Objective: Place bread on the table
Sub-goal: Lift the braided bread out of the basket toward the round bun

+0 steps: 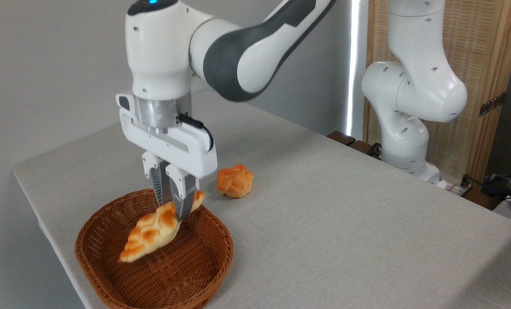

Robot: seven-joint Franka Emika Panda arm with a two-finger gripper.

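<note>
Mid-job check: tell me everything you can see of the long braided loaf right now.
The long braided loaf has a glossy golden-brown plaited top, paler sides and pointed ends. It looks like firm, smooth moulded bread. It is tilted, upper-right end high, lower-left tip low, over the brown woven wicker basket. The grey two-finger gripper is clamped on its upper part. Whether the low tip touches the basket floor cannot be told.

Braided golden bread (152,234) tilted above table (324,206)
</note>
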